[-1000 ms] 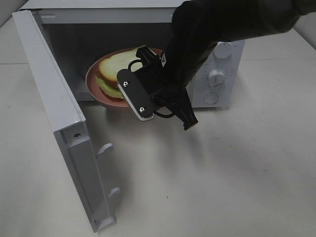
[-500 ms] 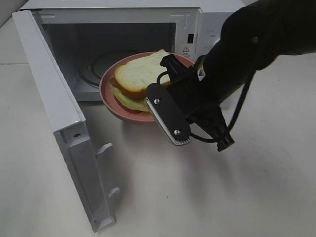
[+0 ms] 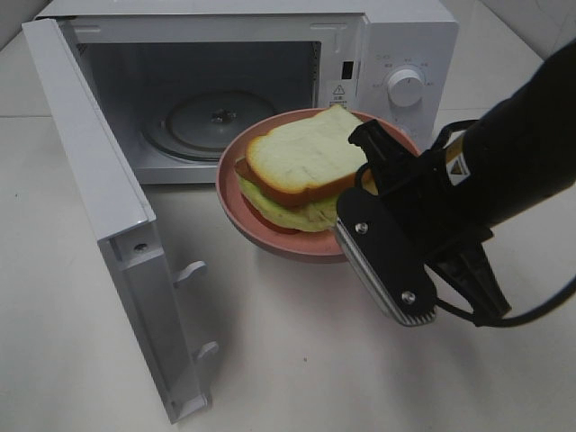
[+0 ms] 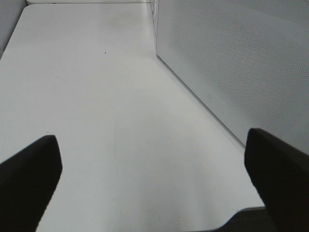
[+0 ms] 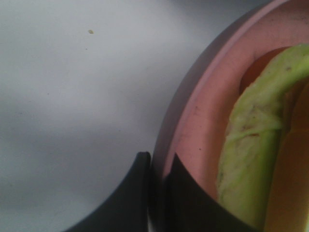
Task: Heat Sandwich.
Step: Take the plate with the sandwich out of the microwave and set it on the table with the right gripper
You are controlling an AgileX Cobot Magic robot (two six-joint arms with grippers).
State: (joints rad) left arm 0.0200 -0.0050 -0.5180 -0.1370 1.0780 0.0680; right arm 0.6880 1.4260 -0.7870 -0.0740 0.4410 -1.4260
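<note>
The sandwich [image 3: 301,166], white bread with tan crust over green lettuce and a red layer, lies on a pink round plate [image 3: 236,211]. The plate hangs in the air in front of the open microwave [image 3: 396,54], outside its cavity. My right gripper [image 3: 357,196] is shut on the plate's near right rim. In the right wrist view its dark fingertips [image 5: 159,166] pinch the pink rim [image 5: 193,111], with lettuce [image 5: 251,145] beside them. My left gripper [image 4: 154,179] is open over bare table, and does not show in the exterior high view.
The microwave door [image 3: 99,198] stands swung open at the left, reaching toward the table's front. The glass turntable [image 3: 202,121] inside is bare. A perforated grey panel of the microwave [image 4: 231,63] stands close beside the left gripper.
My right gripper has drawn the plate with the sandwich out of the microwave cavity, toward the front right. The turntable now shows bare.
</note>
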